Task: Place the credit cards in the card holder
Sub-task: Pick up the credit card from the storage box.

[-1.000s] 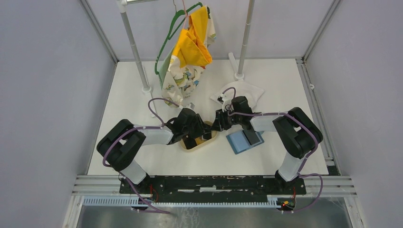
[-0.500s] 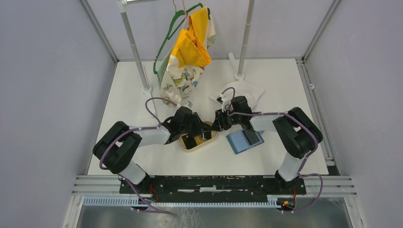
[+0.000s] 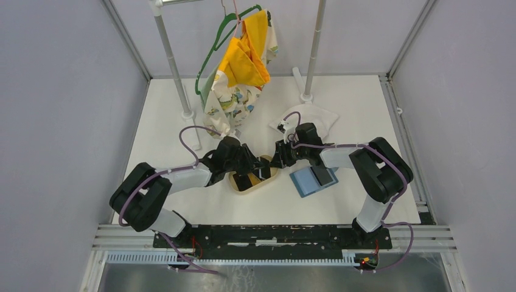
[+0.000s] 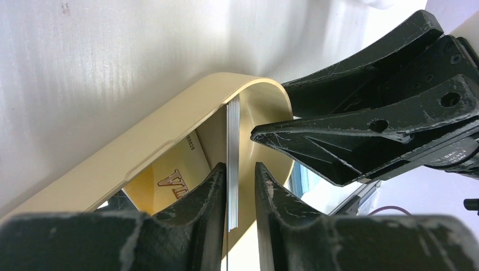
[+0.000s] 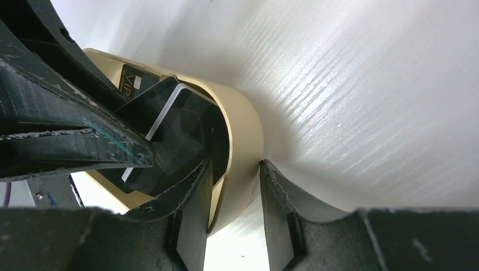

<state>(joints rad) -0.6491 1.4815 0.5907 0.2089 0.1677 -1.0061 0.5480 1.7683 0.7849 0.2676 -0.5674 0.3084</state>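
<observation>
Only readable stuff I'm seeing: gold "VIP" is showing on the black credit card (image 5: 133,78) lying in the tan tray (image 5: 243,141), in the right wrist view. From the left wrist, brownish letters starting "VI" are peeking out on a yellowish face (image 4: 169,169) inside that tray. A tiny sideways number is sitting there too, looking like "8828" but too small to trust.

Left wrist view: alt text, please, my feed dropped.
The left gripper has its jaws either side of a thin card standing on edge in the tan tray, a gap showing on one side. The right gripper straddles the tray's far rim.
</observation>
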